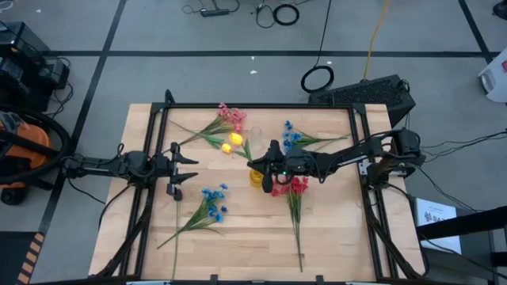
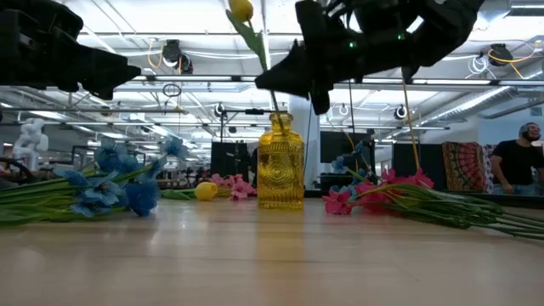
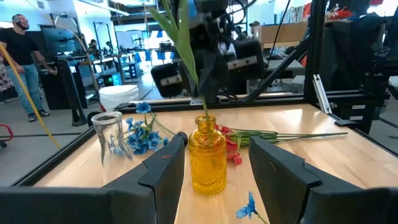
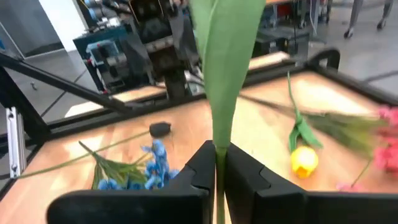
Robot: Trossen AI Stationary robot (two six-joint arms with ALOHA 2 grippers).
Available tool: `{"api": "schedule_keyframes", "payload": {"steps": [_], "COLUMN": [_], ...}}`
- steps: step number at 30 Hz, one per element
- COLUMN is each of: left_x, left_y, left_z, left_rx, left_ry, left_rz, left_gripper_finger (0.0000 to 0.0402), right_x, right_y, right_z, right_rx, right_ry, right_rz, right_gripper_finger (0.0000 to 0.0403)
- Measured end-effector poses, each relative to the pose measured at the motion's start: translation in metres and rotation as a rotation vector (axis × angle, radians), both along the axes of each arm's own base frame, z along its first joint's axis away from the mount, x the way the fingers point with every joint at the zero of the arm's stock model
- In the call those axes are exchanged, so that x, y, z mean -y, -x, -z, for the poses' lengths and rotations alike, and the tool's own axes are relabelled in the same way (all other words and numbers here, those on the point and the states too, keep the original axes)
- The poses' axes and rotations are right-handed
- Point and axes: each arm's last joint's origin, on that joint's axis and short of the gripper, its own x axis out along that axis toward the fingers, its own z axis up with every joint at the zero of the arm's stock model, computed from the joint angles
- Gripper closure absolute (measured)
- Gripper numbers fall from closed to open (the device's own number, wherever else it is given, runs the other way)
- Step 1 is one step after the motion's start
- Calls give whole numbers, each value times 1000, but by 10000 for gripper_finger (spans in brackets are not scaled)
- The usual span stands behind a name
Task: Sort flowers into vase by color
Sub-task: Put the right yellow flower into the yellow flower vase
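A: Right gripper (image 4: pixel 219 171), jaws first?

B: Nipped tight on a thin green stem; a broad leaf (image 4: pixel 227 68) rises just past the fingertips. The low view shows the yellow flower (image 2: pixel 241 9) at top of frame, its stem running down into the mouth of the yellow vase (image 2: pixel 280 161). So the stem is in the neck, or right at it. Can't tell how deep.

A: Where on the table?

B: High view: vase (image 1: pixel 256 177) near centre, the right gripper over it. Red spray (image 1: pixel 295 188) lies at 4 o'clock from the vase, touching or nearly so, stems trailing toward 6. One blue bunch (image 1: pixel 213 202) at 8 o'clock, another blue bunch (image 1: pixel 291 136) at 1. Pink spray (image 1: pixel 230 116) at 11, with a loose yellow bloom (image 1: pixel 236 140) just beside it. A clear glass (image 3: pixel 109 132) stands near the far blue bunch.

A: Left gripper (image 1: pixel 179 169)?

B: Parked at 9 o'clock from the vase, jaws part open, nothing between them.

A: Handling?

B: Light, limp stuff, I'd judge. Thin stem, likely wire-cored, bends rather than snaps. Top-heavy bloom will sway. Grip low on the bare stem, below the leaf, as it is now; pinching the blooms would crush or slip. The vase is short against these stems, so a tall stem may lean and tip it. Glass-like, could skid on the wood.
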Motion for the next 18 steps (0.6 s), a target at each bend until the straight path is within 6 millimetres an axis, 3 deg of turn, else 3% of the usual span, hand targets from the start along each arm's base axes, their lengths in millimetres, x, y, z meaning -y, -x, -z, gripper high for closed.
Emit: {"api": "schedule_keyframes", "payload": {"steps": [9,18], "left_x": [0,0], "left_y": [0,0], "left_z": [0,0], "left_rx": [-1,-1], "left_ry": [0,0], "left_rz": [0,0], "left_gripper_finger": [215,215], "right_x": [-1,-1], "right_y": [-1,0], "right_z": [5,4], "right_rx": [-19,-28], "right_ry": [-12,-12], "right_rz": [1,1], "right_gripper_finger": [375,310]}}
